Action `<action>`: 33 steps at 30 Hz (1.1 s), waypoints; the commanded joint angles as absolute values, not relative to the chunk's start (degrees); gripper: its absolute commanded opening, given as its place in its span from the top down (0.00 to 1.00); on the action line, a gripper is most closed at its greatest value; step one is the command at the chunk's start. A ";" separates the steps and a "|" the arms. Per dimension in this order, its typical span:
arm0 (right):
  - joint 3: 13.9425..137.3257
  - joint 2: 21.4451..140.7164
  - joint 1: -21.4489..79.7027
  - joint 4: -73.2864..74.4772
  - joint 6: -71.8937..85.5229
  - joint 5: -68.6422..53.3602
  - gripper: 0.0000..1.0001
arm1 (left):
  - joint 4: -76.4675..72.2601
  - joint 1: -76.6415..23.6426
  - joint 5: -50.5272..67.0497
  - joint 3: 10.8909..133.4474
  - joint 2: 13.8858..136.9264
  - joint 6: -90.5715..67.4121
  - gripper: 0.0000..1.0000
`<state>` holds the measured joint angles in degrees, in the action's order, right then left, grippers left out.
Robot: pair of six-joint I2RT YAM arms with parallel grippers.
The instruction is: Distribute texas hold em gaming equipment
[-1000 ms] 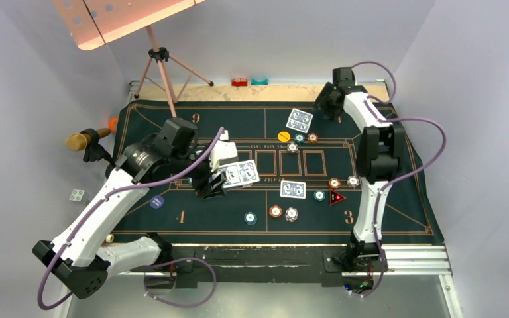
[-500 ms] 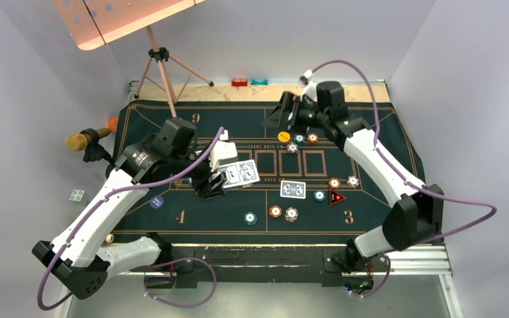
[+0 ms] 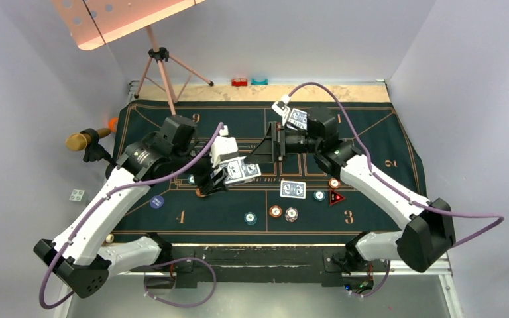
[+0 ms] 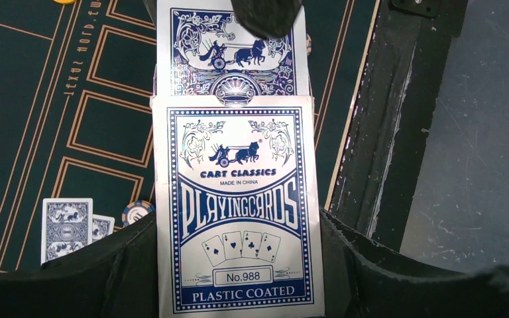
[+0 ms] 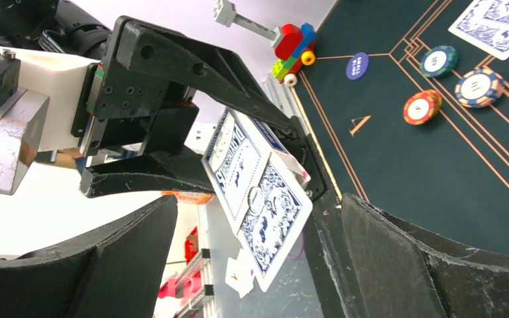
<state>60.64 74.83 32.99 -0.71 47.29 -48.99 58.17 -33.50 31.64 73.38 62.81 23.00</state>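
Note:
My left gripper (image 3: 220,176) is shut on a blue-and-white playing card box (image 3: 242,171), held above the mat's left half. In the left wrist view the box (image 4: 238,205) fills the gap in the left gripper (image 4: 238,228), and one card (image 4: 228,53) sticks out of its far end. My right gripper (image 3: 260,151) stands open just right of the box. The right wrist view shows that card (image 5: 275,215) hanging between the wide jaws of the right gripper (image 5: 258,255), untouched. Two cards (image 3: 298,118) and another card (image 3: 293,189) lie on the felt among chips (image 3: 276,211), a red triangle marker (image 3: 336,197) and a blue disc (image 3: 157,201).
The green felt mat (image 3: 384,199) covers the table. A tripod stand (image 3: 162,66) rises at the back left and a gold-headed rod (image 3: 83,140) lies off the left edge. Small red (image 3: 240,82) and teal (image 3: 260,81) blocks sit at the back edge. A toy brick car (image 5: 295,43) shows.
The right arm swung from the far right corner to the middle, up to the held box, and its jaws opened wide. The left gripper kept the box and tilted slightly.

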 commanded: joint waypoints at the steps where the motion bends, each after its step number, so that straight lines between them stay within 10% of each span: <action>1: 58.64 75.48 34.92 -9.81 52.01 -51.86 0.01 | 55.08 -33.15 33.83 74.40 63.19 21.84 1.00; 7: 56.08 77.68 36.55 -13.43 54.42 -51.91 0.02 | 54.88 -33.20 34.27 75.22 63.68 21.45 1.00; 16: 54.24 77.42 36.39 -12.48 55.12 -52.21 0.44 | 54.98 -33.09 34.63 75.32 63.76 21.17 1.00; 33: 51.07 72.49 32.43 -10.55 55.54 -51.81 0.52 | 55.27 -33.08 34.90 75.84 63.56 21.16 1.00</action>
